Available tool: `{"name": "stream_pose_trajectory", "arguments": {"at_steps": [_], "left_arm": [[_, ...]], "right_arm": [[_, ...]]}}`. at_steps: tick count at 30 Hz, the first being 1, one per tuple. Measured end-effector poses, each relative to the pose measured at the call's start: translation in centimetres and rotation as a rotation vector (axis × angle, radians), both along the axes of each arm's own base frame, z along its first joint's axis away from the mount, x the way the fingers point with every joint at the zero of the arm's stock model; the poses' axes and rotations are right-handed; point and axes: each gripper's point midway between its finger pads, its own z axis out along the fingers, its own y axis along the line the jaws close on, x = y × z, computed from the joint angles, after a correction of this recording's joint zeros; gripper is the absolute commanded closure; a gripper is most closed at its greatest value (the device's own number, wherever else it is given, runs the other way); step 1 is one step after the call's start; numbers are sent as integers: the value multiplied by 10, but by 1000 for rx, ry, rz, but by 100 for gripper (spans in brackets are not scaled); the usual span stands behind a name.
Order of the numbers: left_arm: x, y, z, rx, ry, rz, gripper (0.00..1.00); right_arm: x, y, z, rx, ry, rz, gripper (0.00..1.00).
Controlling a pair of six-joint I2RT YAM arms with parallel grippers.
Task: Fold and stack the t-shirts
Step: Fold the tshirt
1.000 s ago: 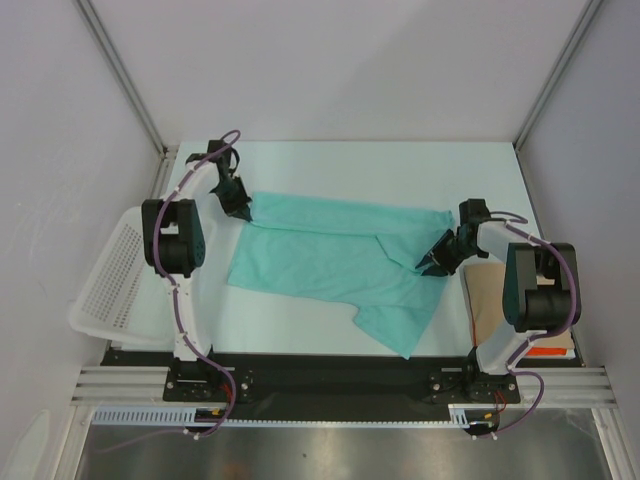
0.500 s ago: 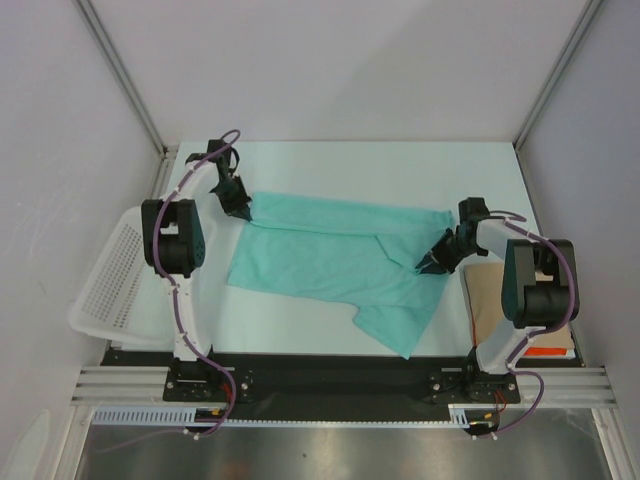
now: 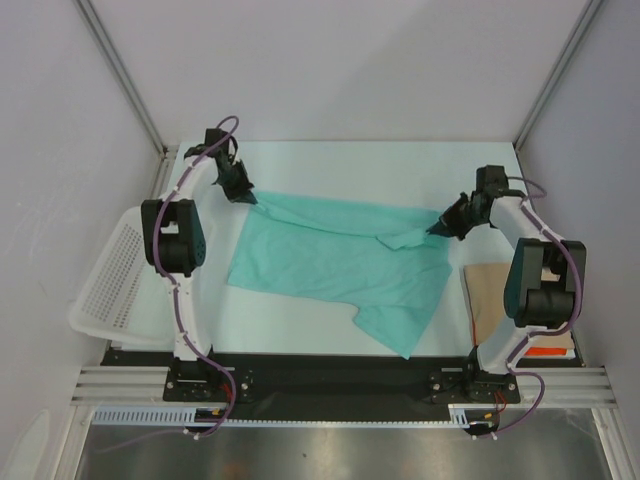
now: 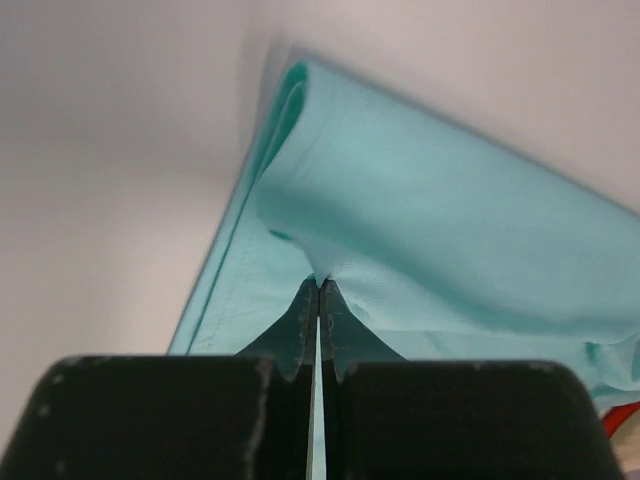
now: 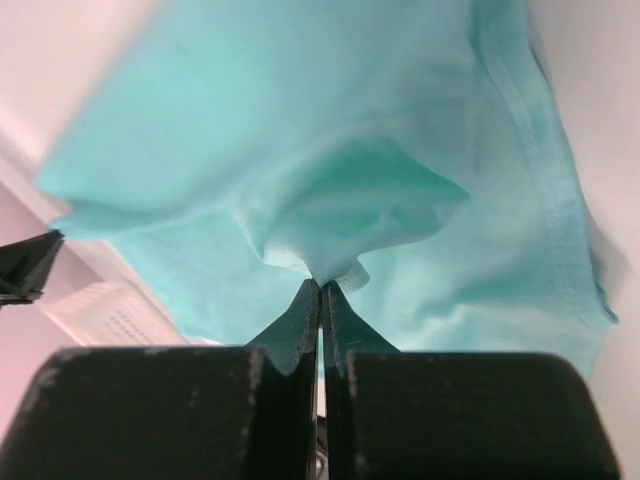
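White bench (image 3: 350,165) carries 1 teal t-shirt (image 3: 330,255), spread rumpled across its middle between our 2 arms. Our left arm (image 3: 192,182) reaches to the far left with its wrist tipped down, jaws pinched tight on the shirt's far-left corner. Our right arm (image 3: 522,218) stretches to the far right, jaws clamped on a bunched fold at the shirt's right edge, which sits raised off the bench. We see a white mesh basket (image 3: 105,280) at the left and a cardboard sheet (image 3: 485,295) by the right base.

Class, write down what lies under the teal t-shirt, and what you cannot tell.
The t-shirt lies spread on the white table, which shows beside it. Anything directly beneath the cloth is covered. The left hand and right hand pinch its far corners.
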Motion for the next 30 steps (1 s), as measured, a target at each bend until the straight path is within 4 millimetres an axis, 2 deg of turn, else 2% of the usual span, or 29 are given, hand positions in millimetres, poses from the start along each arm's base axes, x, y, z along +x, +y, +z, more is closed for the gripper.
{"name": "stream_pose_trajectory", "arguments": {"at_steps": [3, 6, 9, 11, 15, 22, 26, 30], "left_arm": [[27, -5, 21, -25, -84, -9, 100], [56, -8, 39, -41, -176, -17, 100], [77, -12, 49, -66, -240, -21, 100], [88, -15, 50, -91, -270, -25, 100], [98, -17, 38, -143, -275, -13, 100], [105, -4, 13, -171, -244, 32, 100], [114, -4, 16, -197, -269, 38, 100], [126, -9, 30, -249, -329, 39, 100]], "right_arm": [[22, -10, 23, -5, -72, -24, 100], [35, -22, 38, 4, -110, -59, 100], [50, -34, 48, 27, -132, -92, 100], [68, -39, 53, 46, -155, -106, 100], [90, -44, 56, 88, -178, -135, 100], [108, -40, 66, 149, -204, -143, 100], [116, -41, 76, 155, -232, -140, 100], [130, -44, 87, 148, -279, -133, 100]]}}
